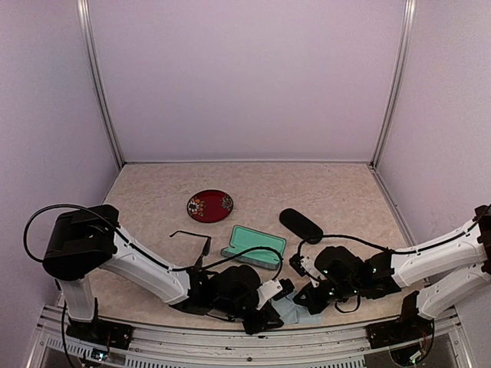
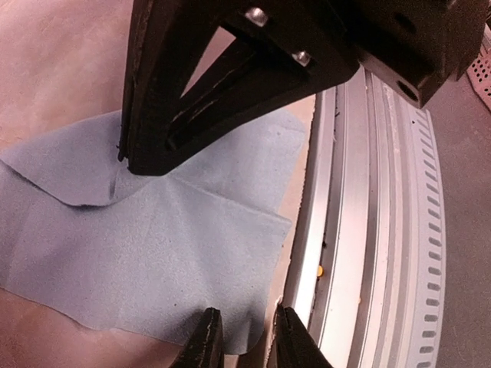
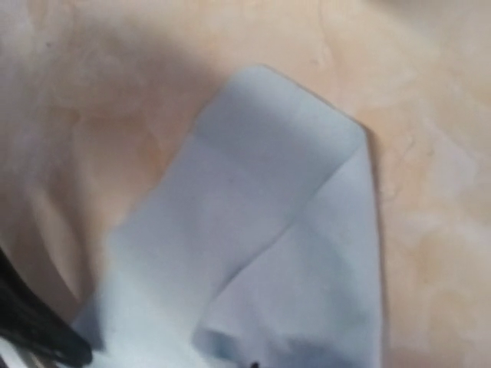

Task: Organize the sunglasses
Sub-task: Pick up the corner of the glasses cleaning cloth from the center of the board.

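Note:
A pair of sunglasses (image 1: 192, 241) with a thin black frame lies on the table left of centre, away from both grippers. At the near edge a blue cloth (image 2: 146, 245) lies spread on the table. My right gripper (image 2: 143, 159) is shut, pinching the cloth, which creases around its tip; in the right wrist view the cloth (image 3: 261, 230) folds up toward the camera. My left gripper (image 2: 250, 342) is low at the cloth's near corner. Its fingertips (image 2: 207, 339) stand a little apart with the corner between them.
An open rectangular case (image 1: 255, 245) with a mint-green lining lies mid-table. A black oval case (image 1: 301, 225) is to its right and a red patterned plate (image 1: 209, 205) behind it. The metal rail (image 2: 368, 230) of the table's near edge runs right beside the left gripper.

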